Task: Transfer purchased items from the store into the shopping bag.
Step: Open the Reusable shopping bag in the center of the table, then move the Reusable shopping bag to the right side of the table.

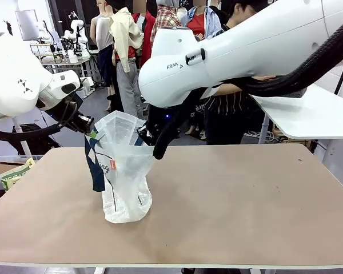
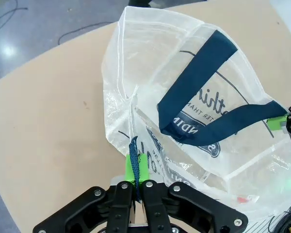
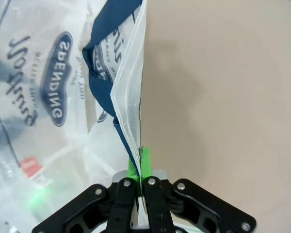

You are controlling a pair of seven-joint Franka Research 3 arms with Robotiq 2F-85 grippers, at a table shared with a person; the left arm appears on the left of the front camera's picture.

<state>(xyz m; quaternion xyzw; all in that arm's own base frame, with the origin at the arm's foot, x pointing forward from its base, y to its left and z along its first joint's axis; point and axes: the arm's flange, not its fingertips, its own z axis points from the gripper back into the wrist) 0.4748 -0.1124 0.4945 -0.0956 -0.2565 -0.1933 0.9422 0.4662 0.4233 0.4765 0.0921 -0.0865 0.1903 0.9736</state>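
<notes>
While the shopping bag (image 1: 124,177) stands upright on the table (image 1: 234,200), left of centre, the left gripper (image 2: 136,167) is pinched tight on its rim. The right gripper (image 3: 139,162) clamps the opposite rim edge, with no gap between its pads.

Layout: shopping bag (image 1: 126,182) upright on desk (image 1: 246,205), left of centre.
Left gripper (image 2: 137,167) clamps the bag's left rim, right gripper (image 3: 139,162) its right rim; person (image 1: 228,108) behind the desk's far edge.

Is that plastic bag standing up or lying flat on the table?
Standing up. The bag rests its base on the table, while the left gripper and right gripper each pinch its top edge, holding it tall.
</notes>
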